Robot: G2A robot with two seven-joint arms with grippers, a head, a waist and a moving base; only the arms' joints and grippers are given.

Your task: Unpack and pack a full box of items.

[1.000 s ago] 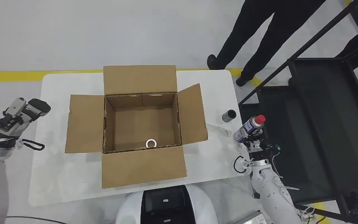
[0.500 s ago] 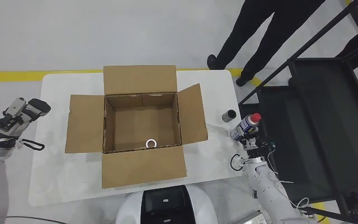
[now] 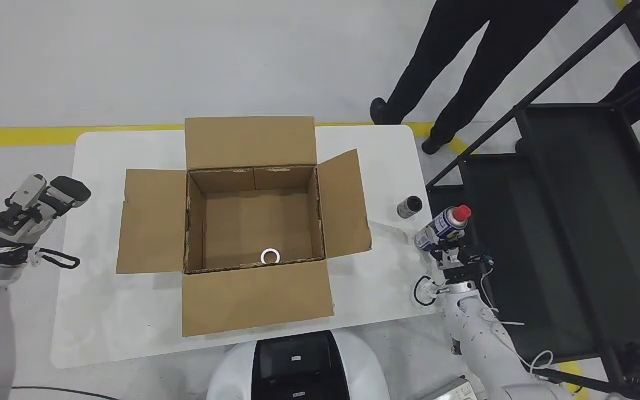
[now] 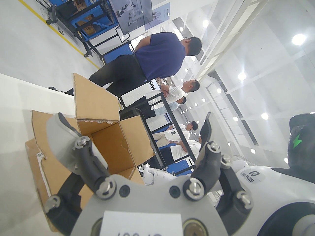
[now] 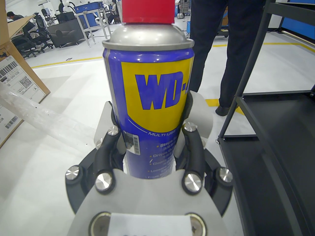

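Worktop (image 3: pixel 100 310): white, with one open cardboard box (image 3: pixel 250 142) about mid-surface. All four flaps are folded outward, and from the top view you look straight down onto its brown floor.

A black metal cart (image 3: pixel 540 250) stands just beside the worktop's right edge, its dark tray facing up.

Your left tool (image 4: pixel 134 133) hangs off the worktop's left side, well apart from the box's left flap and aimed across at the box. Its fingers are spread wide with nothing between them.

Your right tool (image 5: pixel 150 119) sits at the worktop's right edge, in the gap between worktop and cart. It's clamped on the spray can (image 3: pixel 444 228), one finger on each side of the lower body, pressed against the can wall. The can's base sits close to the tool's palm.

The can is blue and yellow, with a silver shoulder and a red cap. It's tilted, cap pointing away from the robot and off to the far right. From the top view its base is just inside the worktop's right edge, at or just above the surface.

A small grey and black cylinder (image 3: pixel 407 208) stands upright on the worktop near the right edge. It's between the box's right flap and the can, touching neither.

A small white ring (image 3: pixel 270 257) lies flat on the box floor, just beside the near wall, about mid-width. You can't tell whether it touches that wall.
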